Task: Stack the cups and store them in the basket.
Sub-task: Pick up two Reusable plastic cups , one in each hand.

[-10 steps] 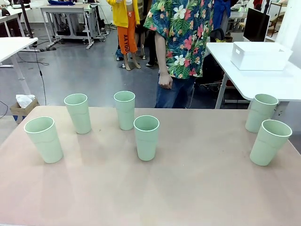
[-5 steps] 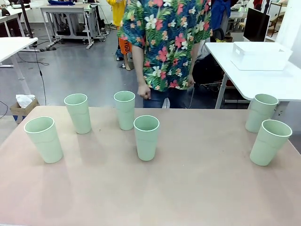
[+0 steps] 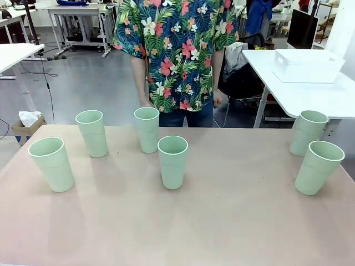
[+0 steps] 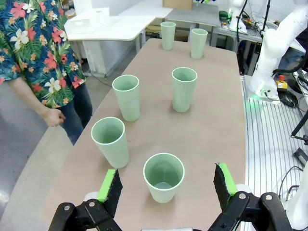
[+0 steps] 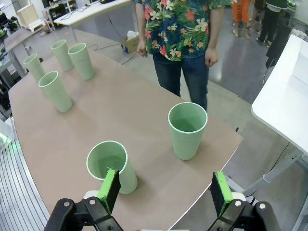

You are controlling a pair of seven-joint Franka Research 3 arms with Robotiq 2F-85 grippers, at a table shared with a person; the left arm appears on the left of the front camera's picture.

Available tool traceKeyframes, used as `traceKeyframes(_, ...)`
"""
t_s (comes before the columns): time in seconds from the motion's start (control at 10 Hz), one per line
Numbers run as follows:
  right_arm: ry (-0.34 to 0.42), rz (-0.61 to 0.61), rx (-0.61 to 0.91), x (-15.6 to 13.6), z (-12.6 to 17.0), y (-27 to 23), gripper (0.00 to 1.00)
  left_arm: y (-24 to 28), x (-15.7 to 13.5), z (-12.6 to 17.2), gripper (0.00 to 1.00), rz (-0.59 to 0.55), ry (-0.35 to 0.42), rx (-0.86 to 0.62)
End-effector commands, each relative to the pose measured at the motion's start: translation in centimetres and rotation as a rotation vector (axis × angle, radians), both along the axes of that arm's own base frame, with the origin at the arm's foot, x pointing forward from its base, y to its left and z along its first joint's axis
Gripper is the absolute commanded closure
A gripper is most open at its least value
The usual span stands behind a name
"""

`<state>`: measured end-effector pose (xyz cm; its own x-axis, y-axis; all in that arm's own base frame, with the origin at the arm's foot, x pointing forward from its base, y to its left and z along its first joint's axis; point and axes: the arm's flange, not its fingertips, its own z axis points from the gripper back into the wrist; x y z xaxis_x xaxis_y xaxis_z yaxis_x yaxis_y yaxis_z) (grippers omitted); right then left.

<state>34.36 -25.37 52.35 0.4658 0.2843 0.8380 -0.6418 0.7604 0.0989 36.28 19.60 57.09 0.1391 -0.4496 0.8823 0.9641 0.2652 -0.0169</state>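
**Left gripper** [image 4: 166, 182]: jaws spread wide, nothing held. One of the cups [image 4: 163, 177] stands upright in line between the green pads [image 4: 107, 185].

**Right gripper** [image 5: 165, 189]: jaws wide apart, empty. A cup stands just beside one pad and a second a little farther off, near the table's corner.

**Table** [image 3: 238, 221]: one, with a matte pinkish-brown top and rounded corners.

**Cups**: six, pale mint green, all upright with mouths up, each standing singly. Four are spaced apart across the left and middle of the top. Two are close together at the right edge.

**Person** [image 3: 177, 50]: one, in a floral short-sleeved shirt, standing at the far edge just behind the middle cups, arms hanging.

**Basket** [image 3: 305, 72]: one, white, resting on a white side table [image 3: 310, 100] beyond the far right corner, well apart from every cup.

**Room**: grey floor [image 3: 89, 83]. More white tables stand at the far left. A small cardboard box [image 3: 25, 126] sits on the floor by the left corner.
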Motion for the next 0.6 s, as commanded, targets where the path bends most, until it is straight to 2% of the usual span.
traceKeyframes(0.0, -0.034, 0.014, 0.005, 0.19, 0.01, -0.18, 0.0, -0.01, -0.04, 0.08, 0.0, -0.006, -0.001, -0.009)
traceKeyframes(0.5, -0.034, 0.014, 0.005, 0.19, 0.01, -0.18, 0.0, -0.01, -0.04, 0.08, 0.0, -0.006, -0.001, -0.009)
